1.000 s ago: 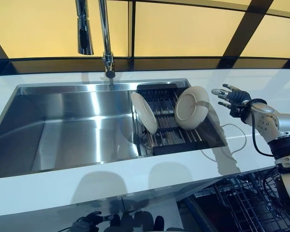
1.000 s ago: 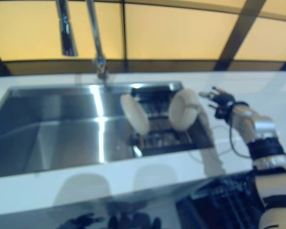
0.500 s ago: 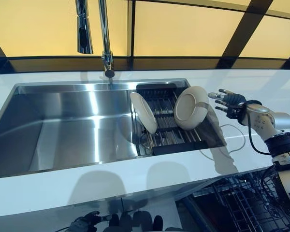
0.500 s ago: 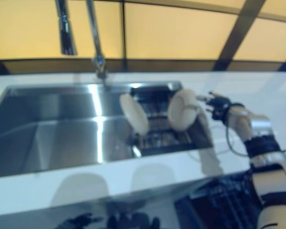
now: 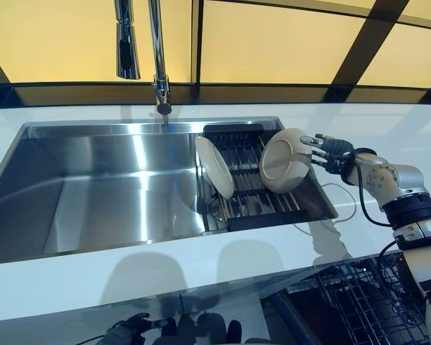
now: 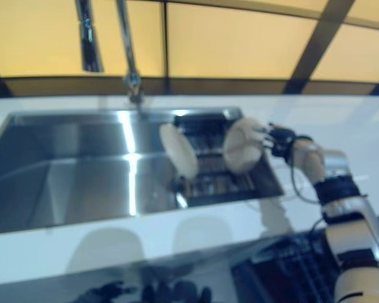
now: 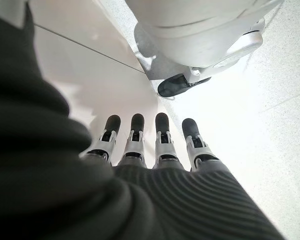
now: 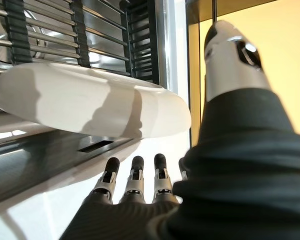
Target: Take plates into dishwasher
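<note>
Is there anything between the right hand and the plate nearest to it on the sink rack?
Nothing visible does. The right hand, fingers straight, is right beside the rim of the right plate standing in the rack, with nothing between them.

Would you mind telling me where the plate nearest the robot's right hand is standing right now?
In the left eye view, that plate stands on edge at the right end of the dark rack in the sink, just left of the right hand, whose straight fingers reach its rim.

Brushed steel sink (image 5: 93,187) at centre left, shiny with streaked glare. Polished chrome tap (image 5: 156,57) at the top. Two smooth, glazed cream plates (image 5: 214,167) (image 5: 284,159) stand in a dark, matt slatted rack (image 5: 248,194). White counter (image 5: 201,266) along the bottom, smooth and glossy.
</note>
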Available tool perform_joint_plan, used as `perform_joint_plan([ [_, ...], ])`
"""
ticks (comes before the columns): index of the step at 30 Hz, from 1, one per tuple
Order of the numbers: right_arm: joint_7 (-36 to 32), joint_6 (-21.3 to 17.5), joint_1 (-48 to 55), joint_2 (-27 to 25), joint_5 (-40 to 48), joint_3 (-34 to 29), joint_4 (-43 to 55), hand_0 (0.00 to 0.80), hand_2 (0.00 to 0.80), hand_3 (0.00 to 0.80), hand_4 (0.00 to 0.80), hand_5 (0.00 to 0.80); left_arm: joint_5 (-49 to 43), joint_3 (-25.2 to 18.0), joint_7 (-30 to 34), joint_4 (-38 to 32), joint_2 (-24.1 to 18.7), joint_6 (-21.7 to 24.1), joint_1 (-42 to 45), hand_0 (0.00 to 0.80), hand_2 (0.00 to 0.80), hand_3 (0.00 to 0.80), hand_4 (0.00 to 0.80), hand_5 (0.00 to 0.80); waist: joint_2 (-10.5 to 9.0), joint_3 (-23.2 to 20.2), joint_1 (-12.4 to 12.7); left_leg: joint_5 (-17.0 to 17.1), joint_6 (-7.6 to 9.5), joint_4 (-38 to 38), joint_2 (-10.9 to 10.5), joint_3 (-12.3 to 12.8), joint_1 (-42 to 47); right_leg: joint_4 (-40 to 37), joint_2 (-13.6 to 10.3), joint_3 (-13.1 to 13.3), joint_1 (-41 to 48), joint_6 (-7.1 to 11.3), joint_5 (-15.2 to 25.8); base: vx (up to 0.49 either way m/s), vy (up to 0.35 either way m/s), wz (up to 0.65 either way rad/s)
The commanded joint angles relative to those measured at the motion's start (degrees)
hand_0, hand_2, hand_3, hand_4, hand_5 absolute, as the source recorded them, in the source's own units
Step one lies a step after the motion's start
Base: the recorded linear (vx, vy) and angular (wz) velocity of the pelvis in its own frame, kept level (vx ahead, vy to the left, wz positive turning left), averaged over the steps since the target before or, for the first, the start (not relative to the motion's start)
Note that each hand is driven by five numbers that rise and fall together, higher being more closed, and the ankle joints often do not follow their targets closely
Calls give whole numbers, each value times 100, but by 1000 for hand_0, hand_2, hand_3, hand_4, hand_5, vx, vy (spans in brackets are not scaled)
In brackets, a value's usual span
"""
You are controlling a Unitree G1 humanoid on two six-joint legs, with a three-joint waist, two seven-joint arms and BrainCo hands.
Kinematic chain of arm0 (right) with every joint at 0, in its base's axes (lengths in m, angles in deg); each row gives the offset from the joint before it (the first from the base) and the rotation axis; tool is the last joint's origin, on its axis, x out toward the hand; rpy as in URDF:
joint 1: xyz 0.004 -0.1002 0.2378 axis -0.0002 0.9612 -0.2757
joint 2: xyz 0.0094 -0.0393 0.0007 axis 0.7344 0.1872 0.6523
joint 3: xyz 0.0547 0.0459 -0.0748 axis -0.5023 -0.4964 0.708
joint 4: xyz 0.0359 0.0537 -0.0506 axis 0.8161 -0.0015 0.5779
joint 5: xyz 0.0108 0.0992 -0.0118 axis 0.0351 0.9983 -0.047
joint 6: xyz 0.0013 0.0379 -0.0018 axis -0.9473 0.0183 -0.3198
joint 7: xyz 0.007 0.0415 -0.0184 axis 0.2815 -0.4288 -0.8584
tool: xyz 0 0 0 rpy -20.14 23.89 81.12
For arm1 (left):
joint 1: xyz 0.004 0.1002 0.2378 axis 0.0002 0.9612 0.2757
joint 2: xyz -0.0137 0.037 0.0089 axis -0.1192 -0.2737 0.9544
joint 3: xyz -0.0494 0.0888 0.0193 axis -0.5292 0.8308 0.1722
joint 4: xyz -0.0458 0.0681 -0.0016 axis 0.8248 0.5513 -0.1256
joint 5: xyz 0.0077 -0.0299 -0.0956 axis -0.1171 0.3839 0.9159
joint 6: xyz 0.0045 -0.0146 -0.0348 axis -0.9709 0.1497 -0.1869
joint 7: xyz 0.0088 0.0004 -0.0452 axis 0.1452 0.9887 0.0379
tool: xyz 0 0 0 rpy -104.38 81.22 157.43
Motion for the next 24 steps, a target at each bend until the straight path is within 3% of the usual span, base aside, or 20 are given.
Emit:
perform_joint_plan([
  [1, 107, -155, -899, 17, 136, 245, -220, 0, 0, 0, 0, 0, -69, 319, 23, 197, -91, 25, -425, 0, 0, 0, 0, 0, -163, 112, 162, -342, 320, 7, -276, 353, 169, 169, -212, 135, 65, 338, 28, 0, 0, 0],
  [12, 217, -52, -980, 49, 140, 291, -363, 0, 0, 0, 0, 0, -6, 324, 6, 199, -93, 21, -460, 0, 0, 0, 0, 0, -175, 127, 179, -342, 329, 7, -286, 345, 156, 193, -211, 130, 44, 333, 23, 0, 0, 0],
  [24, -326, 308, -1016, 66, -197, 445, -624, 0, 0, 0, 0, 0, 3, 328, 3, 195, -108, -4, -497, 0, 0, 0, 0, 0, -196, 144, 204, -338, 336, 7, -298, 335, 142, 209, -220, 113, 28, 336, 27, 0, 0, 0],
])
